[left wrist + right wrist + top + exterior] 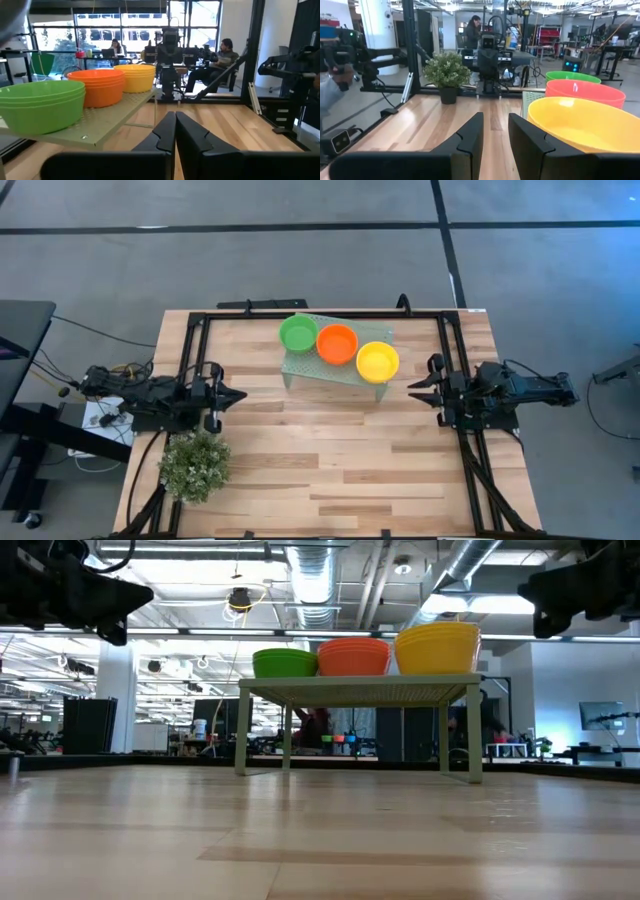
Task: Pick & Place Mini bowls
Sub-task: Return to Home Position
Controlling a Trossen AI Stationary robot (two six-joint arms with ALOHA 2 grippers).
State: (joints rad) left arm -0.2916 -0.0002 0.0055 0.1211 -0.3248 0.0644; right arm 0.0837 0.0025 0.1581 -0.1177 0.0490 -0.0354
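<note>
Three stacks of mini bowls (337,343), counts unclear, top the rack (300,368); left hand (175,115) closed, right hand (495,117) parted.

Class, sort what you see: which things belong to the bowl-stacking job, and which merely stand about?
Job: green bowls, orange bowls, yellow bowls, stacked on the rack; left gripper and right gripper, at the table's sides.
Standing about: plant; seated person beyond.
</note>
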